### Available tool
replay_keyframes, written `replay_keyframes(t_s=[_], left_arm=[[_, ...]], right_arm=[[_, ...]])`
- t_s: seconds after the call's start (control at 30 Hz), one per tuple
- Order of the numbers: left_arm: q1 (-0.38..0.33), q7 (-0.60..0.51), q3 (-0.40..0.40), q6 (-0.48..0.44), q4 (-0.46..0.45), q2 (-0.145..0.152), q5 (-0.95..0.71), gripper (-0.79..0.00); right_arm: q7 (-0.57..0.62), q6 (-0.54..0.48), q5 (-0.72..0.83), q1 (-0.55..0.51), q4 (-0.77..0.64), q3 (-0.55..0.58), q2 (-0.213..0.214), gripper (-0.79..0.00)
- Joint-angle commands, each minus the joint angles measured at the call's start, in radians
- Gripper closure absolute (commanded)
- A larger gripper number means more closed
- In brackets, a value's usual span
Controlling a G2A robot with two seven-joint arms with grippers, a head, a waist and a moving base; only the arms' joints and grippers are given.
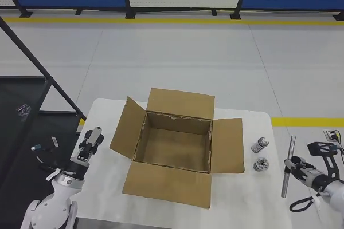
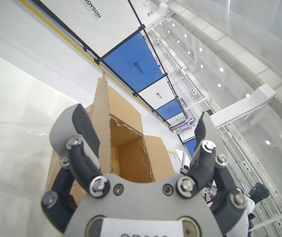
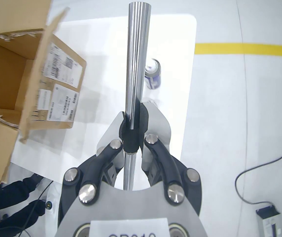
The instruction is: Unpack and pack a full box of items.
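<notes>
Brown cardbd box (image 1: pixel 169 184), wide open

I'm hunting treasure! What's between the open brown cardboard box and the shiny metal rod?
Top view: a small blue-and-silver can and a round metal part stand between the cardboard box and metal rod.

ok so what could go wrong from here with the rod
The right end effector holds the long shiny metal rod between narrow pads, so it may slip or pivot. Carried toward the open brown cardboard box, it could topple the small blue-and-white can standing between them, or catch the nearest flap.
</notes>
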Motion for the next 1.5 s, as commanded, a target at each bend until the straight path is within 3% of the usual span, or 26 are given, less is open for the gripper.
replay_keyframes(t_s=[0.0, 0.43, 0.73, 1.0, 1.07, 1.13, 1.27, 1.47], left_arm=[[-0.002, 0.002, 0.003, -0.001, 0.003, 0.0, 0.003, -0.785], [0.004, 0.026, 0.006, 0.007, 0.006, 0.001, 0.007, -0.785], [0.018, 0.04, -0.003, 0.012, 0.001, 0.002, 0.008, -0.785], [0.022, 0.041, -0.009, 0.017, -0.005, 0.003, 0.01, -0.785], [0.022, 0.041, -0.009, 0.018, -0.006, 0.004, 0.013, -0.785], [0.021, 0.039, -0.009, 0.019, -0.009, 0.004, 0.016, -0.785], [0.019, 0.036, -0.012, 0.021, -0.01, 0.005, 0.017, -0.785], [0.019, 0.03, -0.011, 0.021, -0.014, 0.006, 0.02, -0.785]], right_arm=[[0.001, -0.023, 0.026, 0.014, 0.103, 0.003, 0.006, 0.0], [-0.001, -0.099, 0.034, 0.227, 0.575, -0.085, 0.047, 0.0], [-0.026, -0.107, 0.019, 0.326, 0.741, -0.141, 0.068, 0.0], [-0.054, -0.118, 0.033, 0.352, 0.792, -0.17, 0.082, 0.0], [-0.057, -0.118, 0.04, 0.357, 0.801, -0.177, 0.086, -0.049], [-0.062, -0.119, 0.047, 0.36, 0.808, -0.185, 0.088, -0.151], [-0.071, -0.119, 0.058, 0.363, 0.817, -0.202, 0.094, -0.252], [-0.08, -0.12, 0.081, 0.366, 0.824, -0.222, 0.102, -0.246]])
